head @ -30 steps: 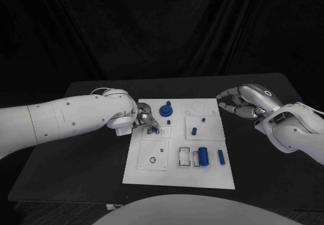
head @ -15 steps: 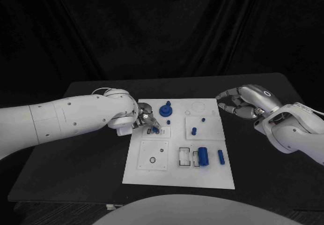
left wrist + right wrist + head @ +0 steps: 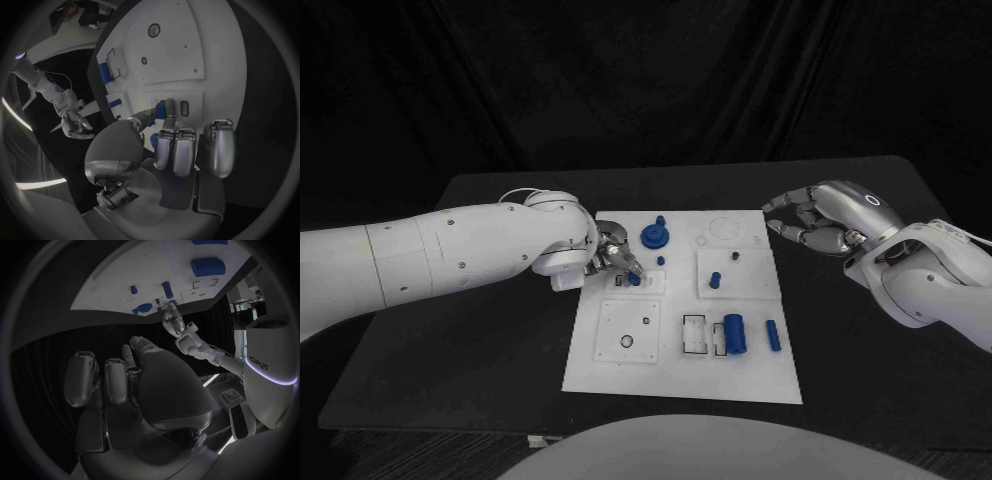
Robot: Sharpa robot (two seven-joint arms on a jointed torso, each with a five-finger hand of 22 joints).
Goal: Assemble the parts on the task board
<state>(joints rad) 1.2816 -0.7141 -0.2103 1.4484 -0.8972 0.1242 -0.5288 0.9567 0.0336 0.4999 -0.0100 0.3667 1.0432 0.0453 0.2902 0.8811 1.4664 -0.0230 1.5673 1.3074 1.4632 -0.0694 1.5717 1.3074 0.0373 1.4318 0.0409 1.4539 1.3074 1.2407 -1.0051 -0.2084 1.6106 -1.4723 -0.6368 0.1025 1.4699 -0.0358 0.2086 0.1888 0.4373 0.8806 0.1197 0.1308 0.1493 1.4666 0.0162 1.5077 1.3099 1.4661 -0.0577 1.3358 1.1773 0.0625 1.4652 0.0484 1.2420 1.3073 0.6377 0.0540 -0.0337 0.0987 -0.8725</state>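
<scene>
The white task board [image 3: 678, 362] lies in the middle of the black table. My left hand [image 3: 612, 256] hovers over the board's far left part and pinches a small blue part [image 3: 632, 279] between thumb and a finger. In the left wrist view that small blue part [image 3: 164, 109] sits right by a small rectangular slot [image 3: 184, 108], and the other fingers [image 3: 176, 150] stay curled. My right hand [image 3: 816, 218] floats off the board's far right corner. Its fingers [image 3: 94, 377] are curled in around nothing.
On the board stand a blue round knob [image 3: 653, 236], a small peg [image 3: 659, 260] and two short pieces [image 3: 715, 279]. A thick blue cylinder [image 3: 734, 333] and a slimmer bar [image 3: 772, 335] lie near the right side. A white square plate [image 3: 629, 330] has holes.
My left hand has barely moved, keeping the small blue part at about the same height over the board. The right hand has barely moved.
</scene>
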